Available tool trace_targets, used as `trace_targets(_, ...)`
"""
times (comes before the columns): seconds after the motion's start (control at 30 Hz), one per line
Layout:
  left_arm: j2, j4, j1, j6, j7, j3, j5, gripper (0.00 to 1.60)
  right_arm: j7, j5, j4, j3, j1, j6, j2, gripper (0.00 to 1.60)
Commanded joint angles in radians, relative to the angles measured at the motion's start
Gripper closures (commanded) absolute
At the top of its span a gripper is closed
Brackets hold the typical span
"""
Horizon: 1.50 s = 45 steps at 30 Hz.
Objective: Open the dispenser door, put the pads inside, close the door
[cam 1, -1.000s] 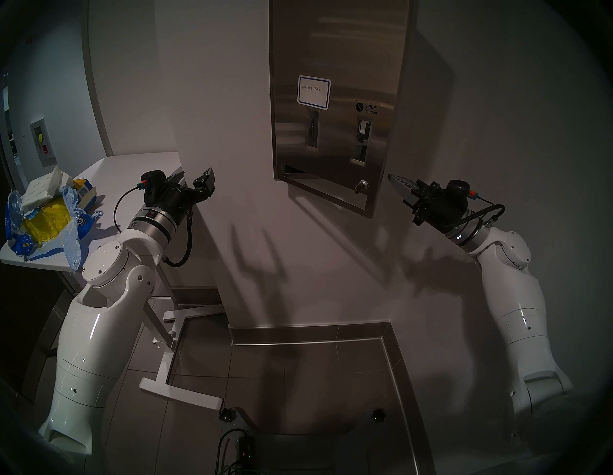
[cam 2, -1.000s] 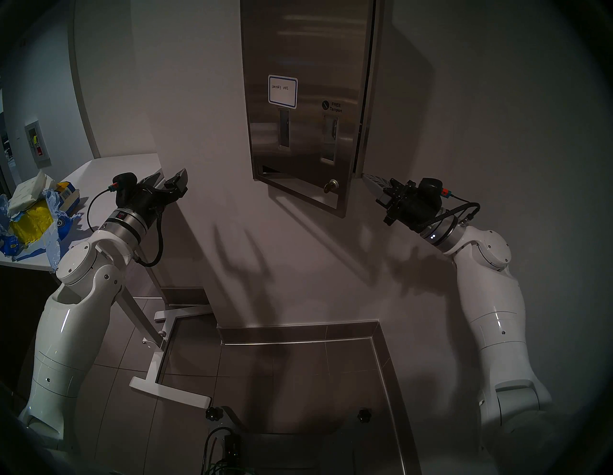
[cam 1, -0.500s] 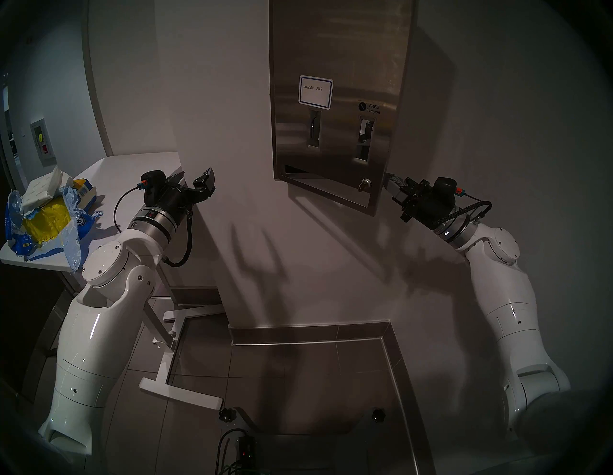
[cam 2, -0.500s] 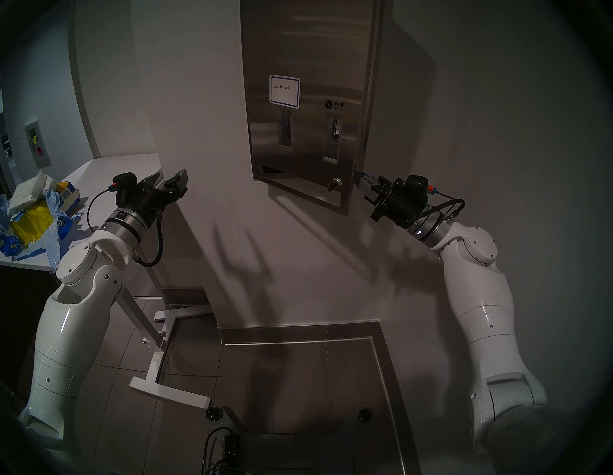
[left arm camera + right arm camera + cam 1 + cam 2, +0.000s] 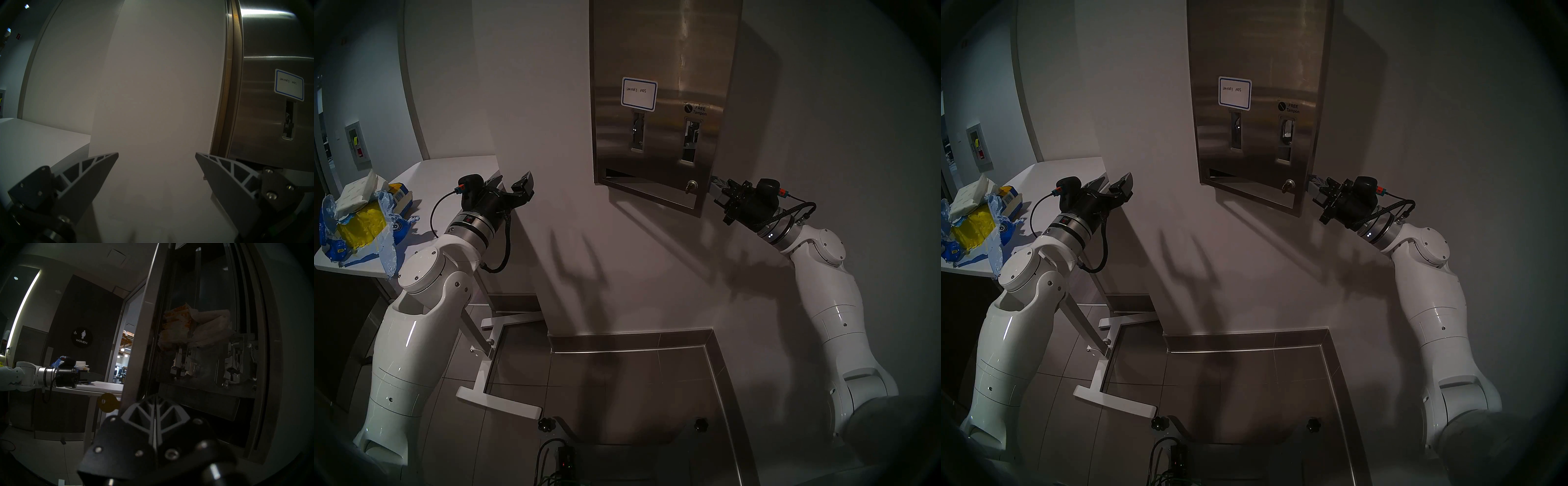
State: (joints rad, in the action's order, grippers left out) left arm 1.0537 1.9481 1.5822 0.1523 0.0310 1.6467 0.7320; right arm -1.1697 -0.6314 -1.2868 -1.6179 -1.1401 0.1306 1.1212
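At nine o'clock the pads are seen lying on the table, stacked on a torn blue bag of yellow bundles. The left gripper is kept still, fingers wide apart, empty. The dispenser door has been swung slightly back towards closed, and the right gripper, fingers pressed together, has been worked in behind its four o'clock corner. Opening is judged under way. Inside, orange-printed packets and white ones are already stacked.

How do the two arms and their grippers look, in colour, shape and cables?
Both arms are glossy white rounded shells ending in silver wrist rings. The left gripper and right gripper are black, with grey ribbed triangular fingers. A black cable loops beside each wrist, ending at an orange-and-blue plug.
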Motion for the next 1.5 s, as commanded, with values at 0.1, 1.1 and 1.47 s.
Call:
trace_targets(0.1, 0.0, 0.026, -0.026, -0.012, 0.0, 0.011, 0.0, 0.0, 0.008, -0.011, -0.054, -0.005, 0.032, -0.015, 0.007, 1.6)
trace_targets(1.1, -0.01, 0.044, -0.029, -0.007, -0.013, 0.006, 0.0, 0.0, 0.041, -0.005, -0.089, -0.015, 0.009, -0.053, 0.02, 1.6)
trace_targets(1.47, -0.015, 0.179, -0.001, 0.029, -0.124, -0.043, 0.083, 0.0, 0.041, -0.006, -0.086, -0.014, 0.009, -0.051, 0.02, 1.6)
